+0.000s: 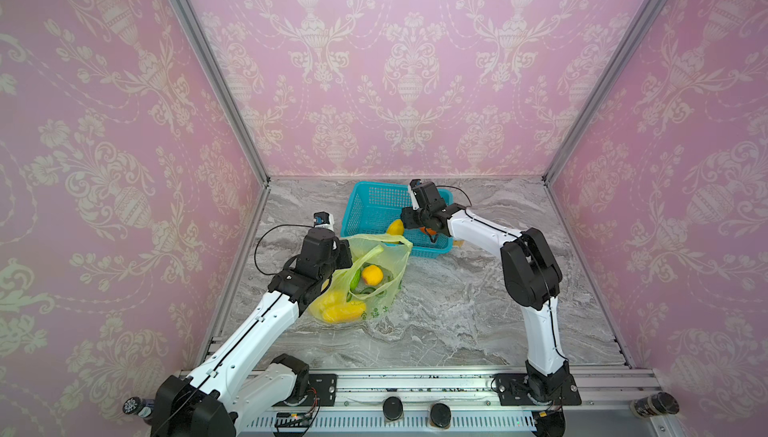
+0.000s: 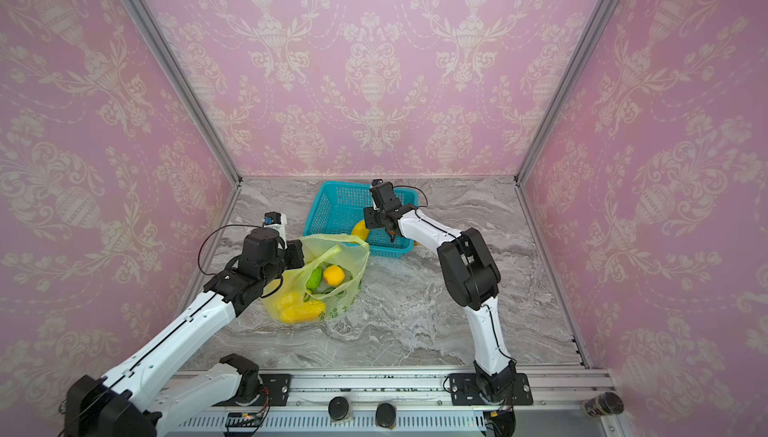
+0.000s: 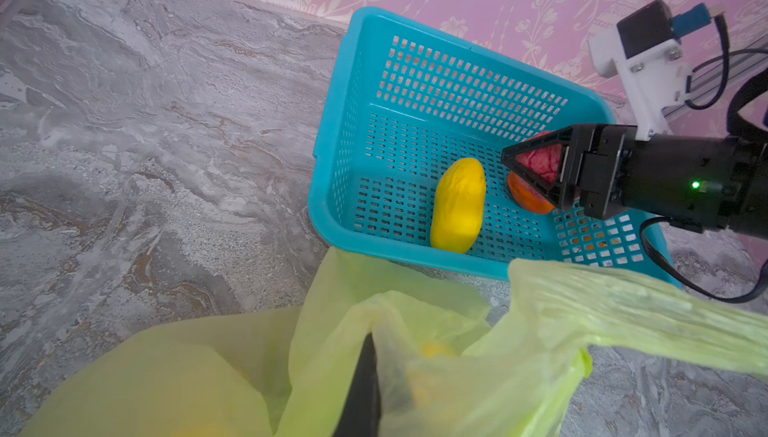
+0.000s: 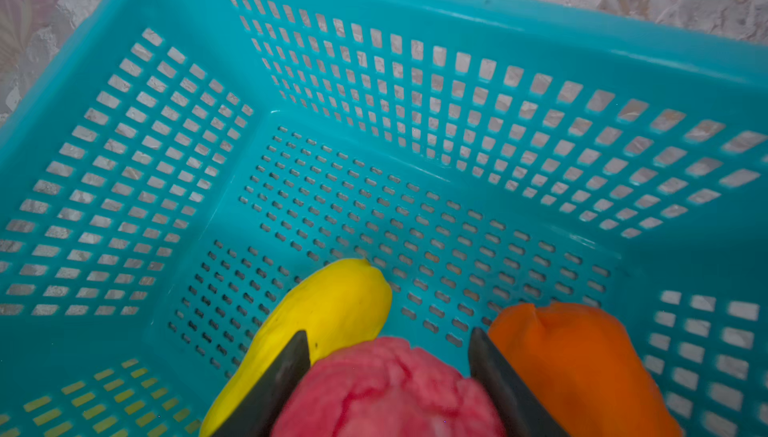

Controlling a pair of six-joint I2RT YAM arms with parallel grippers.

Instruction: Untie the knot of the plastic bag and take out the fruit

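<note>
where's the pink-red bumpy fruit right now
In the right wrist view the pink-red bumpy fruit sits gripped in the right gripper over the teal basket, between the long yellow fruit and the orange fruit lying in it.

A teal basket (image 3: 328, 156) stands on the grey marbled surface (image 3: 145, 144), with a long yellow fruit (image 3: 457, 206) lying on its floor. Over it, the right hand (image 3: 511, 157) grips a pink-red bumpy fruit (image 3: 538, 162), just beside an orange fruit (image 3: 530, 200). In the foreground, the left hand (image 3: 365, 356) pinches the plastic bag (image 3: 415, 322), whose handle strip (image 3: 623, 310) stretches sideways.
</note>
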